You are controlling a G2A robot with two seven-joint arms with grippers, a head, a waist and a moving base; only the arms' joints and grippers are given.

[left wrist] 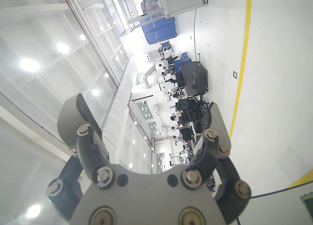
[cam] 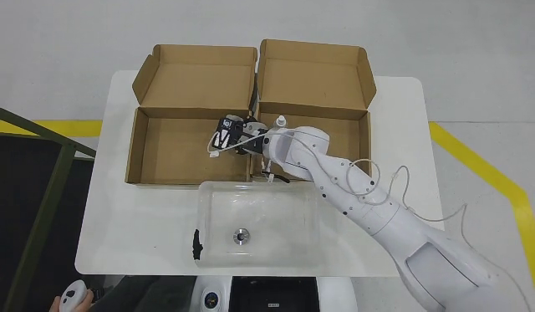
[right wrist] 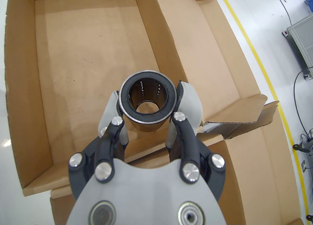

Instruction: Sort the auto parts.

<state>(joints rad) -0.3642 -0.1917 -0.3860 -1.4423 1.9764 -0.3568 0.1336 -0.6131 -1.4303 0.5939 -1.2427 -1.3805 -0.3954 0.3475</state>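
My right gripper is shut on a black cylindrical bearing, a hollow sleeve with a metal rim and rows of small balls inside. It hangs above the floor of the left cardboard box, close to the wall shared with the right box. In the top view the right gripper holds the bearing over the right end of the left box. My left gripper is open with nothing between its fingers; behind it I see the hall ceiling and floor.
Two open cardboard boxes stand side by side at the back of the white table, the right box partly under my arm. A clear plastic bin at the front holds a small metal ring and a black part.
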